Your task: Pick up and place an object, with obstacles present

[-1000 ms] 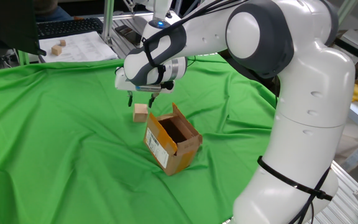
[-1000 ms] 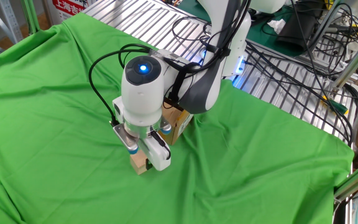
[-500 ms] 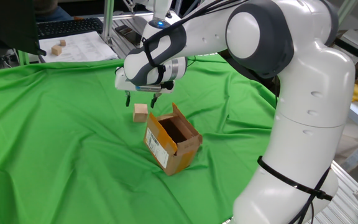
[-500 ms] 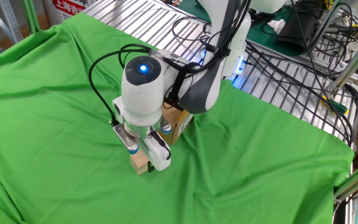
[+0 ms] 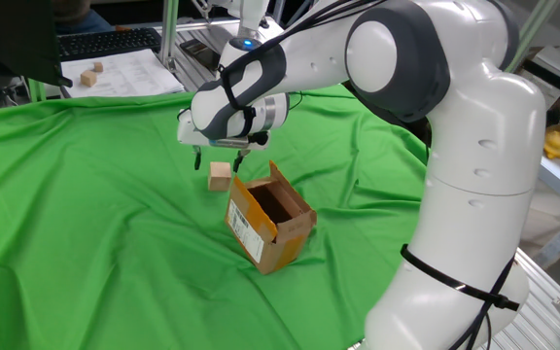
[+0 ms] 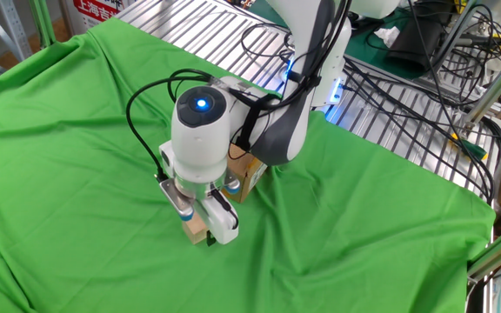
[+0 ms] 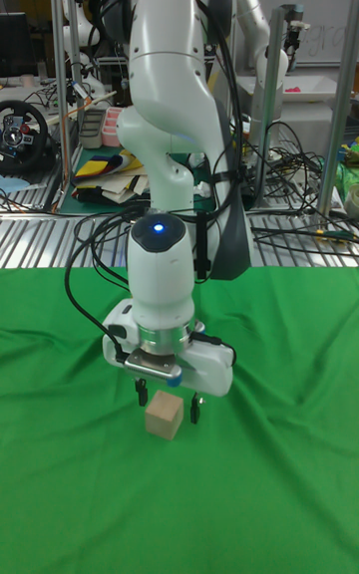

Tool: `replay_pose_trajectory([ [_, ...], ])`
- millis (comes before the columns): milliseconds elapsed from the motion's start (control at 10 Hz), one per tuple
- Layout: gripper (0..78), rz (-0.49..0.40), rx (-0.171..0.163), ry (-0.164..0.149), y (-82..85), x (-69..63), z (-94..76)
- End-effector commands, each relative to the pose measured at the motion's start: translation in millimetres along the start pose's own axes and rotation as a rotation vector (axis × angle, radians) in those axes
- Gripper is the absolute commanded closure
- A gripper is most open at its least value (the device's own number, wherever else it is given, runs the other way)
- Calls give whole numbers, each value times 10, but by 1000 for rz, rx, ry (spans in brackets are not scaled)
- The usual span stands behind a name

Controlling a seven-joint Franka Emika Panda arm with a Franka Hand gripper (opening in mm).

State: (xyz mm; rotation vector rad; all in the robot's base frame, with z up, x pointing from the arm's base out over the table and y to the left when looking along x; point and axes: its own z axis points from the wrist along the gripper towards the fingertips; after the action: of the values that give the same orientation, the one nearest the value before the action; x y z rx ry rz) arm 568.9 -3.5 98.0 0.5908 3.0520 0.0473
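**A:** Where is the wooden cube sitting?

**B:** On the green cloth that covers the worktop, just beside the cardboard box, on the side facing the keyboard at the far edge. In one fixed view there is a thin strip of cloth between cube and box, so they look apart, though only barely.

**A:** And the tool?

**B:** The tool hangs straight above the cube, pointing down. In the tall fixed view its two dark fingers stand spread, one on each side of the cube's upper part, with a gap showing on both sides. Nothing is pinched.

**A:** Are the tips lower than the cube's top?

**B:** In the tall view they seem to reach just past the top edge, but in one fixed view they appear to end a little above it, so I cannot say for sure.

**A:** How does the box stand?

**B:** Flaps raised, dark inside, opening turned up, a white printed label on the side toward the camera. In the other fixed view the arm hides most of it; only a brown corner peeks out behind the wrist.

**A:** Anything else nearby?

**B:** Two small blocks lie on white paper by the keyboard, well apart from the cube.
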Motion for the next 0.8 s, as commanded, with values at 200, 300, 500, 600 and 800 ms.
replay_pose_trajectory([
  [200,2,-3,0,-6,16,-12,34],
  [300,2,-10,7,-8,16,-12,36],
  [500,2,-18,8,-8,16,-12,36],
  [600,2,-24,10,-10,16,-12,36],
  [800,2,-25,15,-13,16,-12,36],
])
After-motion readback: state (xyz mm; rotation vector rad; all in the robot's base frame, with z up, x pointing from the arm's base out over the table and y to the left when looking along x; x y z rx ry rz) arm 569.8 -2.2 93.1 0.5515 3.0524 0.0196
